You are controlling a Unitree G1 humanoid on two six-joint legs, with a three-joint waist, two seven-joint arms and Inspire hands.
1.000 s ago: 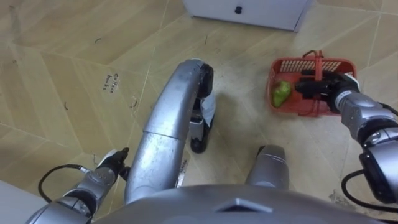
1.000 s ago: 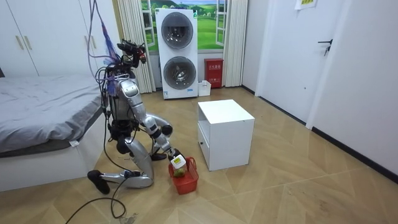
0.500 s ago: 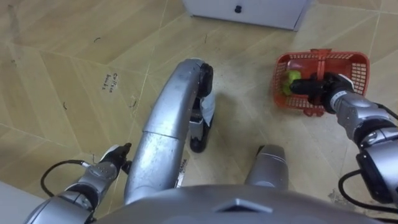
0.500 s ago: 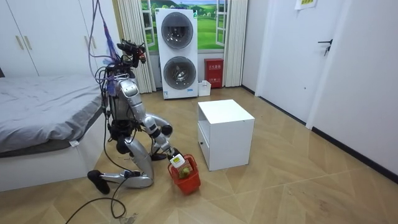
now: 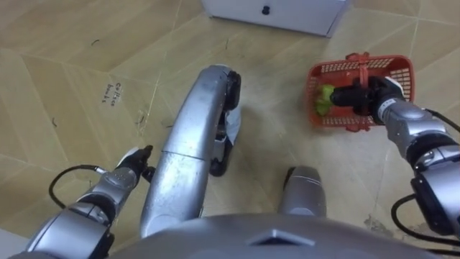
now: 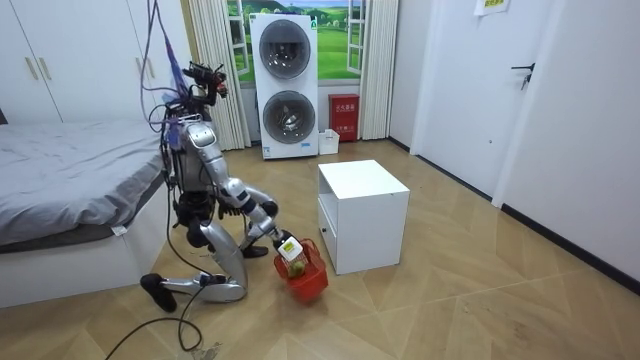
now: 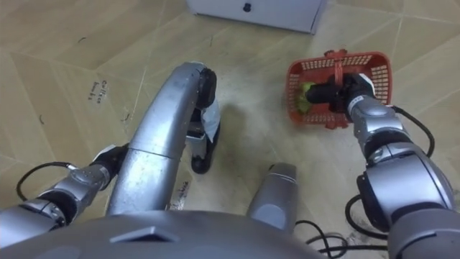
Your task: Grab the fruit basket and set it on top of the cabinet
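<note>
The basket (image 5: 392,72) hung from the right hand (image 5: 368,97), ahead of the kneeling robot and to its right, just in front of the white cabinet (image 5: 287,14). The hand's fingers were curled round the handle (image 5: 361,66) near its middle. We judged that a sensible hold: a grip at mid-span puts the load under the fist, so the basket should hang without swinging end-down.

A green fruit (image 5: 325,98) lay inside at the end nearer the robot's midline, against the wall. In the room view the basket looked tipped, its lower edge at or just above the floor (image 5: 72,72). We could not tell whether it had cleared the floor. The off-centre fruit may account for some of the tilt.

Orientation: the mouth faced up toward the head camera. The long axis ran across the eye views, roughly side to side, and the handle arched over the short way. The right forearm came in from the outer end, nearly in line with the long axis.

The left hand (image 5: 131,167) hung low at the robot's left side, well apart from the basket and taking no part. Its fingers were open.

The robot knelt beside the bed (image 6: 60,190) with the cabinet close ahead — the lift looked just begun.
</note>
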